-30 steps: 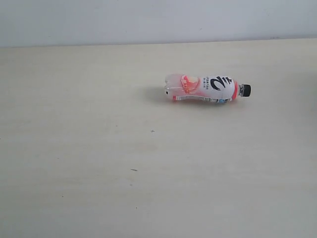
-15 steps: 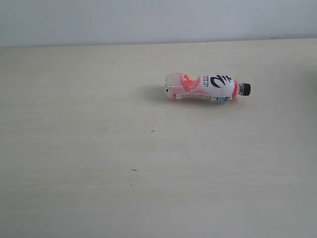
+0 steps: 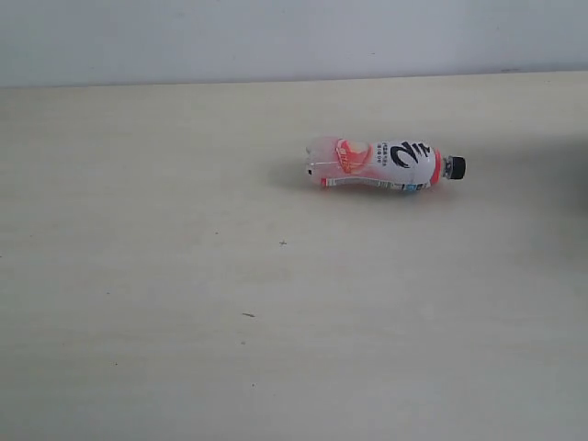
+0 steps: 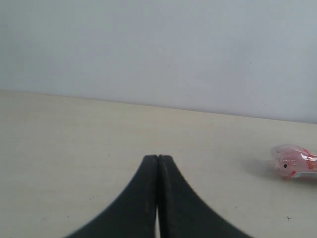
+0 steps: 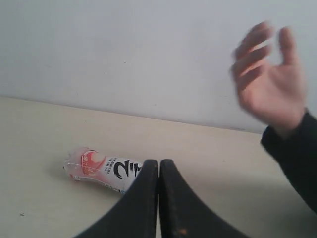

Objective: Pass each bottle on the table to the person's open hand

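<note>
One pink-red bottle (image 3: 381,164) with a black cap lies on its side on the cream table (image 3: 184,276), right of the middle, cap pointing right. The left wrist view catches its clear base end, the bottle (image 4: 294,162), far off to one side of my left gripper (image 4: 158,157), which is shut and empty. My right gripper (image 5: 159,161) is also shut and empty, with the bottle (image 5: 101,169) lying well beyond and below its tips and partly hidden by them. A person's open hand (image 5: 270,82) in a dark sleeve is raised above the table in the right wrist view. Neither gripper appears in the exterior view.
A pale wall (image 3: 276,37) runs along the table's far edge. A soft shadow falls on the table at the right edge of the exterior view. Tiny dark specks (image 3: 282,243) dot the tabletop.
The bottle has rocked slightly about its long axis, its label turning, and stays in the same spot. No arm shows in the exterior view.
</note>
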Controlling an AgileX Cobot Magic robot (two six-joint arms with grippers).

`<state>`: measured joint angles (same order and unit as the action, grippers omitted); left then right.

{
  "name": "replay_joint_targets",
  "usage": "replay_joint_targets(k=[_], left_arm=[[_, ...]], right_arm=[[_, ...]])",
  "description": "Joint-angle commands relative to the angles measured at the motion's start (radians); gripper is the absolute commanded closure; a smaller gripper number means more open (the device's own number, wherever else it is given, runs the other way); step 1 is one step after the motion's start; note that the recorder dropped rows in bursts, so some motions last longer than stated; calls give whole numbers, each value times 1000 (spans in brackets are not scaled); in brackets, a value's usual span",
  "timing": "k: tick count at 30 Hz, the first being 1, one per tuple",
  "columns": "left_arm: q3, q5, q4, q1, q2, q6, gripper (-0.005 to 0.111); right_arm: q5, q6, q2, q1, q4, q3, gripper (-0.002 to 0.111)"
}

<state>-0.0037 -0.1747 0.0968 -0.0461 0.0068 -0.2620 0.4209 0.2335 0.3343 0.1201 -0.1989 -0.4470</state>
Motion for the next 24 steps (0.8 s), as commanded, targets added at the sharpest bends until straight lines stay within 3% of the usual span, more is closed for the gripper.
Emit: replay_joint_targets(k=[1, 7, 18, 21, 24], left_arm=[[4, 4, -7, 4, -7, 1, 107], [4, 4, -7, 4, -7, 1, 107], [4, 4, -7, 4, -7, 1, 107], [4, 4, -7, 4, -7, 1, 107], [4, 4, -7, 4, -7, 1, 107]], right_arm=[[-22, -2, -8, -5, -7, 3, 107], [-42, -2, -8, -5, -12, 3, 107], [-142, 8, 0, -5, -194, 1, 107], [-260, 35, 74, -5, -182, -28, 107], [-219, 162, 252, -5, -182, -142, 107]])
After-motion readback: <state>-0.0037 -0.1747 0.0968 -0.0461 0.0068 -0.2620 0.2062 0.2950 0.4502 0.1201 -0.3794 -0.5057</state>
